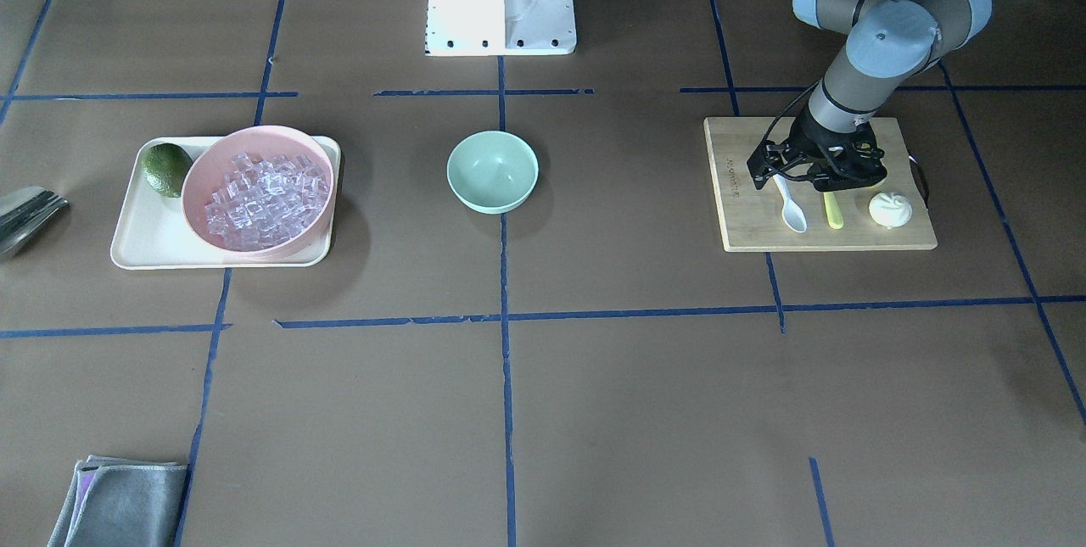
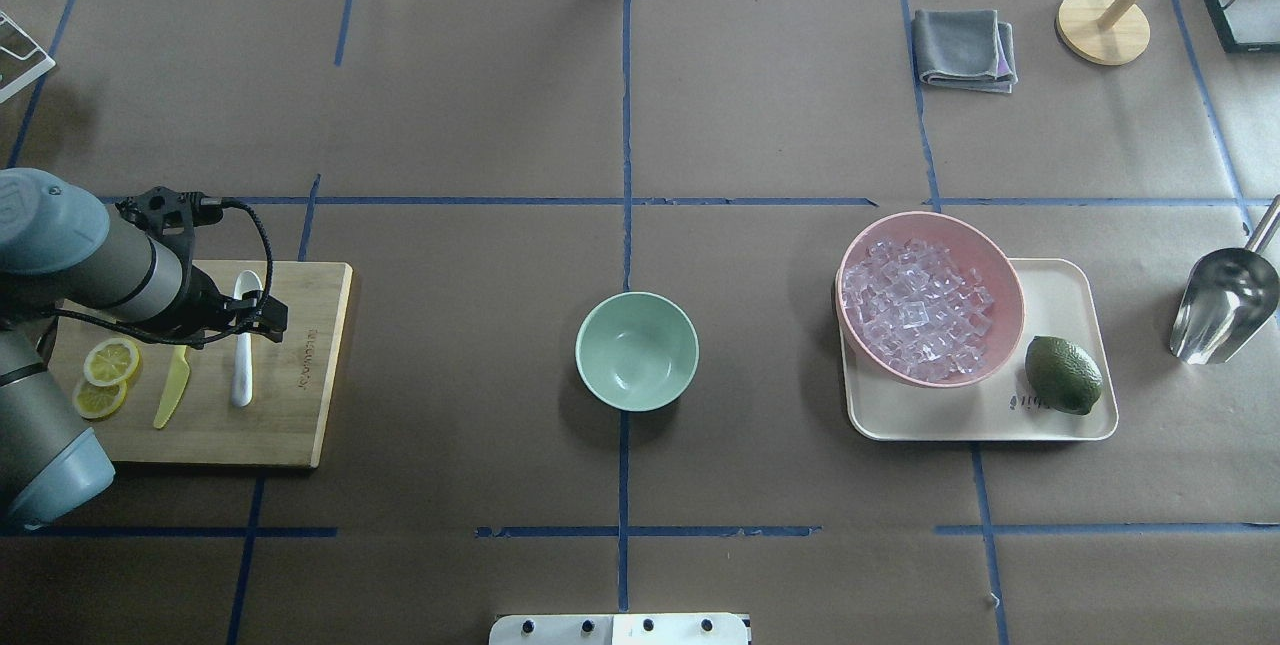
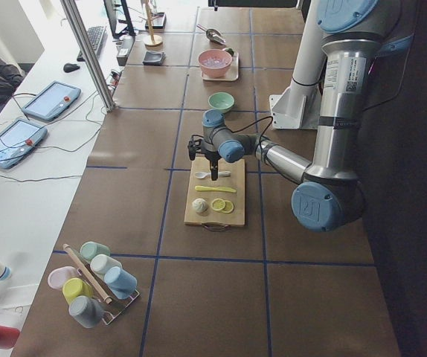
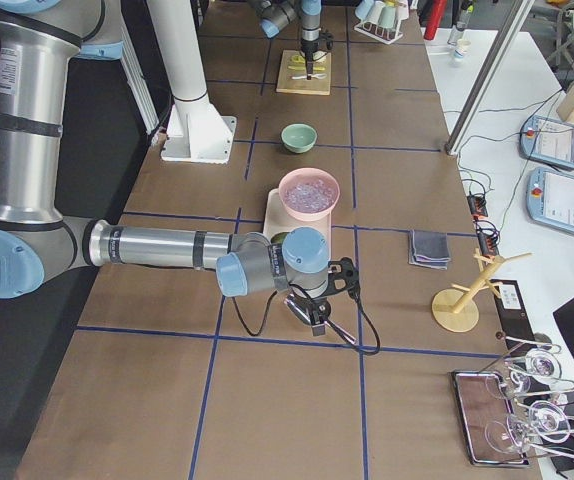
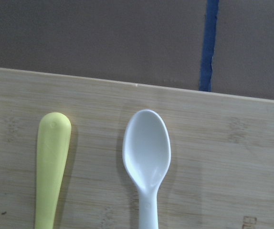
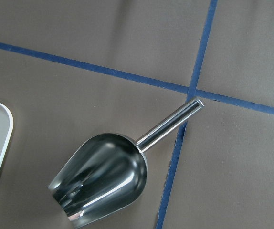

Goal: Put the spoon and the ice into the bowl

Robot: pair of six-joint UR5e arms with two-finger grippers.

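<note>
The white spoon [image 1: 792, 208] lies on a wooden cutting board [image 1: 747, 229] next to a yellow-green knife [image 1: 833, 212]. My left gripper [image 1: 806, 181] hovers just above the spoon's handle [image 2: 243, 365] and looks open and empty. The left wrist view shows the spoon's head [image 5: 146, 150] but no fingers. The mint-green bowl [image 2: 636, 351] stands empty at the table's middle. The ice [image 2: 915, 305] fills a pink bowl [image 2: 1008, 280] on a cream tray [image 2: 1060, 290]. My right gripper [image 4: 312, 312] shows only in the exterior right view, and it is open and empty.
A metal scoop [image 6: 103, 174] lies on the table right of the tray [image 2: 1220, 305]. A lime [image 2: 1063, 374] sits on the tray. Lemon slices [image 2: 110, 362] and a white round object [image 1: 890, 209] are on the board. A grey cloth [image 2: 963, 47] and a wooden stand [image 2: 1103, 25] are far back.
</note>
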